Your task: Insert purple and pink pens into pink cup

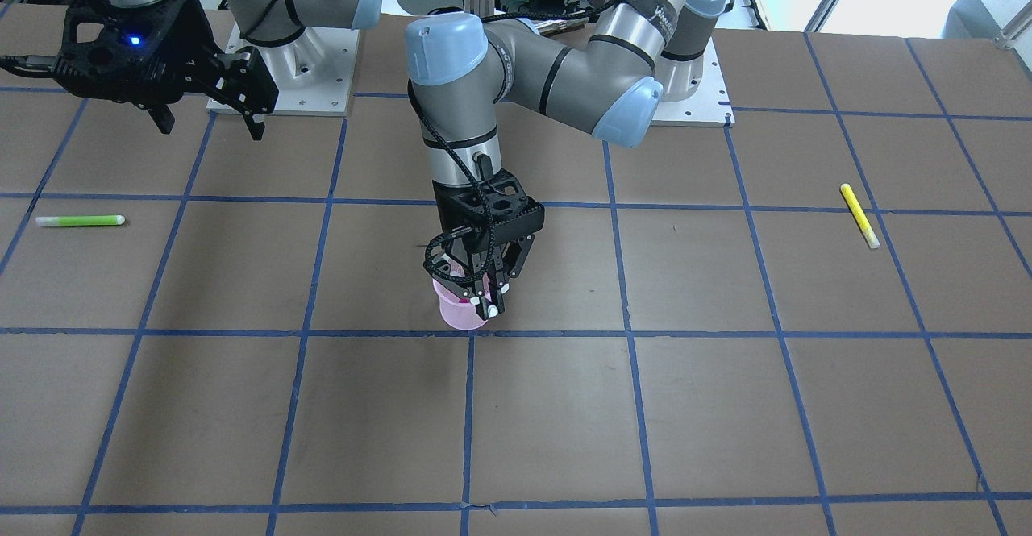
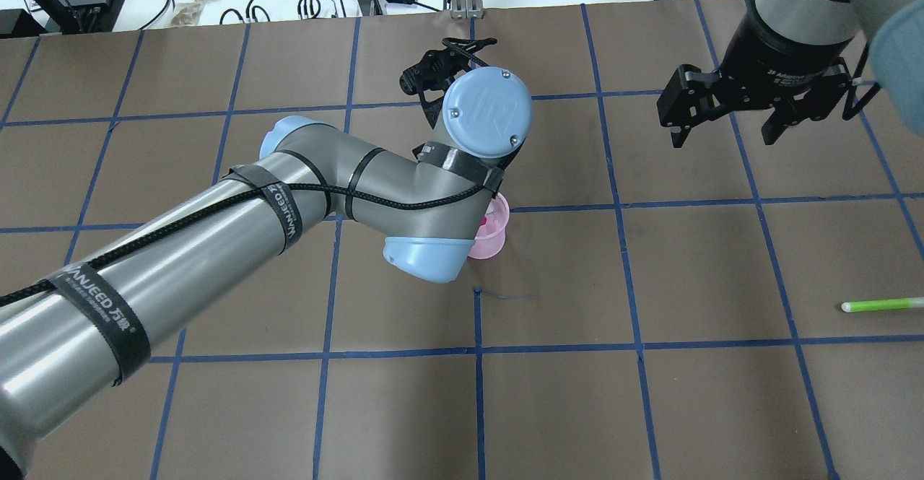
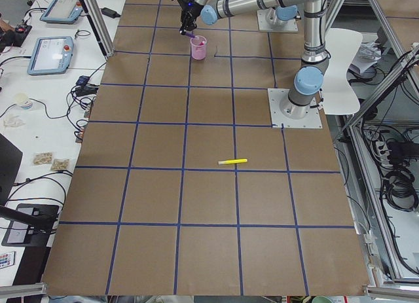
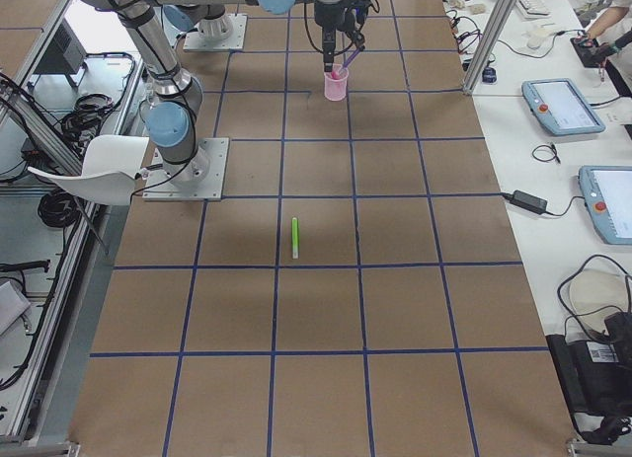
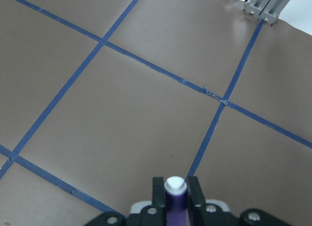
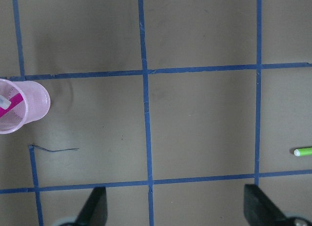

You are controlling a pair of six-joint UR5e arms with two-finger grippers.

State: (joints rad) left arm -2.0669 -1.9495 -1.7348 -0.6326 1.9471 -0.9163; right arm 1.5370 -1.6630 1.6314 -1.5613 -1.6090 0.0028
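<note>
Cups: one, a pink cup (image 1: 458, 316), upright mid-table on the table (image 1: 726, 407), just beside a blue tape line
Pens: four in all: purple pen (image 5: 174, 206), pink pen (image 6: 13, 102), green pen (image 1: 81, 220), yellow pen (image 1: 859, 215)
Grippers: two, one per arm
Left gripper (image 1: 484, 304): right over the cup, pointing down, fingers clamped on the purple pen
Right gripper (image 2: 722, 132): up off the table, well apart from the cup, jaws spread wide, nothing between them
Pink pen: in the cup already, leaning on the wall, white end up
Purple pen: held at the cup's mouth; lower end lost behind the fingers, so inside the cup or just above it, cannot tell
Green pen: flat on the table, far out on the robot's right, well apart from the cup
Yellow pen: flat on the table, far out on the robot's left
Hidden: overhead, the left arm's elbow and wrist covering most of the cup and the fingers; only a slice of cup showing
Cut off: green pen clipped by the right wrist view's edge, just its tip in
Hard to make out: cup tiny in both side views, purple pen a thin slanted streak above it
Right wrist view alone: pink pen plain inside the cup
Left wrist view alone: the grip close up, white pen end poking out between the fingers
Front and left-end views alone: the yellow pen
</note>
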